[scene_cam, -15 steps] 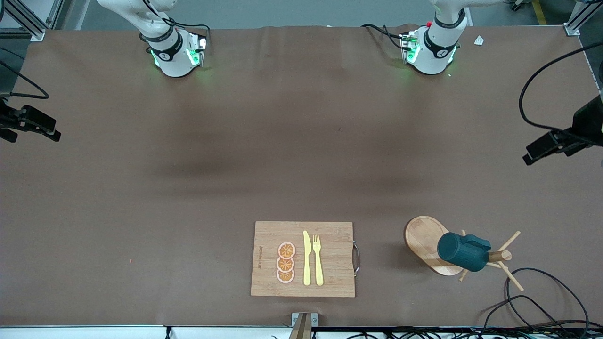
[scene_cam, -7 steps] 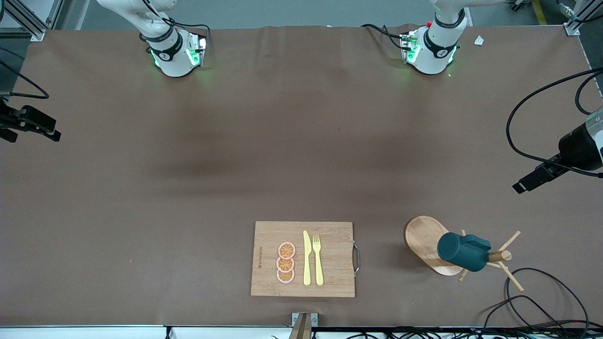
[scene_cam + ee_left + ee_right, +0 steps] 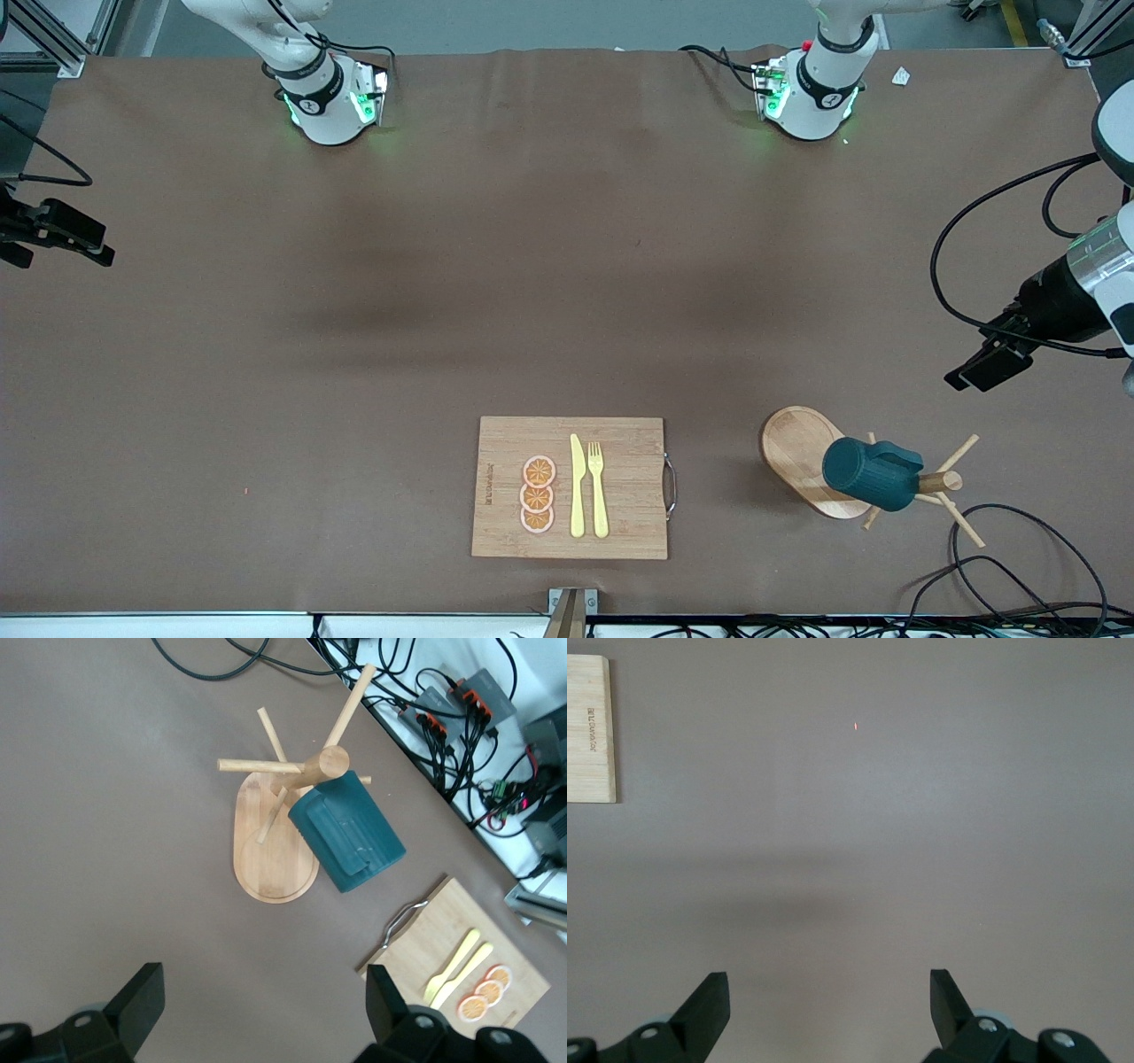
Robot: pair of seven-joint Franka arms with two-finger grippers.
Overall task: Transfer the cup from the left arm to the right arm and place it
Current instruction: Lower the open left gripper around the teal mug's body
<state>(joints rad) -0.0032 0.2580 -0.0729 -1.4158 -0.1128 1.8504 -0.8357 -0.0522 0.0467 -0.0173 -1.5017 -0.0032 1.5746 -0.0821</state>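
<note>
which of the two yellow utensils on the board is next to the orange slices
The knife: the plain flat blade lying directly beside the orange slices on the cutting board. The fork, with tines, lies toward the board's metal handle.

The front view looks down from high above the tabletop [image 3: 354, 354], facing the two arm bases at its top edge, and it takes in the whole surface. The left wrist view looks down from well above at the wooden mug tree [image 3: 279, 828] with the cup [image 3: 347, 843] hanging on it, and at most of the cutting board [image 3: 461, 966]; the front view shares these three things [image 3: 802, 456] [image 3: 864, 474] [image 3: 620, 487]. The right wrist view looks down at bare tabletop [image 3: 877, 859] and catches only one edge of the cutting board [image 3: 589, 726], which all three views share.
</note>
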